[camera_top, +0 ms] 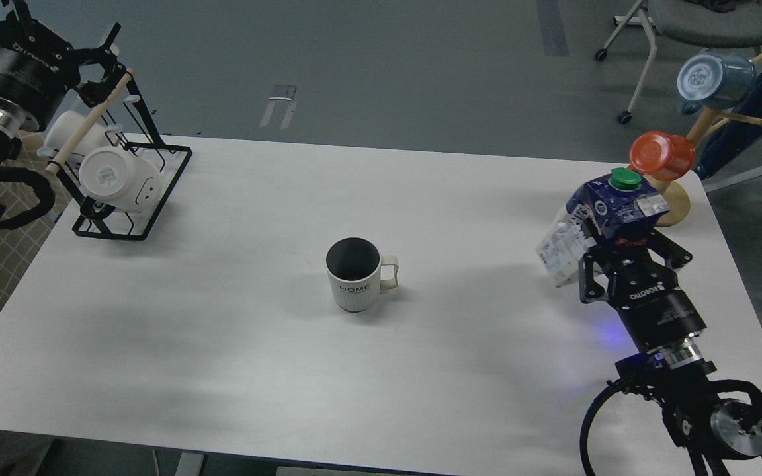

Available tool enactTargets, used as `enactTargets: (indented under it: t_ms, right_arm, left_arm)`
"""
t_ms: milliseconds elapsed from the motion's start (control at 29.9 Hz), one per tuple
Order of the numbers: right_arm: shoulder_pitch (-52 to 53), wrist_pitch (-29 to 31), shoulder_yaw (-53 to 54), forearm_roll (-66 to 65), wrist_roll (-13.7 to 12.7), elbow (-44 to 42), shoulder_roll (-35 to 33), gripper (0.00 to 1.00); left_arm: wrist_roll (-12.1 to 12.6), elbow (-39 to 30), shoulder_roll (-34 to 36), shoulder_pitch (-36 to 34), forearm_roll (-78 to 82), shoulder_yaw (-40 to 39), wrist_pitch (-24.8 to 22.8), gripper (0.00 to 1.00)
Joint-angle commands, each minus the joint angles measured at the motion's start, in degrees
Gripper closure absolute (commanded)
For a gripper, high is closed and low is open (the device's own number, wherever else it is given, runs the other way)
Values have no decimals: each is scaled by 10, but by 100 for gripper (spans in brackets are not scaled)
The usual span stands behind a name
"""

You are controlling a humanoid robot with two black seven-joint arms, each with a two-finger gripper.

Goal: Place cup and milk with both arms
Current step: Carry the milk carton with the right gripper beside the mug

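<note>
The cup (354, 274), off-white and ribbed with "HOME" on it, stands upright at the middle of the white table (222, 344), handle to the right. My right gripper (629, 254) is shut on the milk (602, 215), a dark-blue and white carton with a green cap, and holds it above the table's right part, tilted a little right. My left gripper (100, 59) is open and empty at the far left, above the black rack, far from the cup.
A black wire rack (131, 178) with two plain white mugs (118, 178) stands at the back left corner. A wooden mug tree (675, 198) with an orange mug (662, 155) and a blue mug (712, 79) stands at the back right, just behind the carton. A chair stands beyond.
</note>
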Motion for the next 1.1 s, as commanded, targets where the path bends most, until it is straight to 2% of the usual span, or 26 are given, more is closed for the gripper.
enactTargets:
  t_ms: [0, 67, 134, 301, 535, 802, 1070]
  right_arm:
    - [45, 0, -47, -4, -1, -7, 31, 87]
    - [70, 0, -72, -7, -1, -19, 31, 87]
    - [95, 0, -102, -8, -1, -71, 31, 86]
    - [142, 0, -146, -9, -1, -149, 31, 86]
    - [153, 0, -202, -6, -3, -161, 31, 85]
    - [172, 0, -223, -2, -24, -159, 31, 82]
    - [181, 0, -289, 3, -18, -174, 31, 80]
  left_arm:
    - [5, 0, 3, 1, 0, 3, 0, 2]
    - [17, 1, 9, 2, 0, 3, 0, 2]
    - [27, 1, 12, 2, 0, 5, 0, 2]
    - [27, 1, 20, 2, 0, 5, 9, 2]
    - [25, 1, 21, 14, 0, 3, 9, 2]
    - [25, -1, 22, 27, 1, 4, 10, 2]
    - [27, -1, 36, 37, 5, 6, 10, 2]
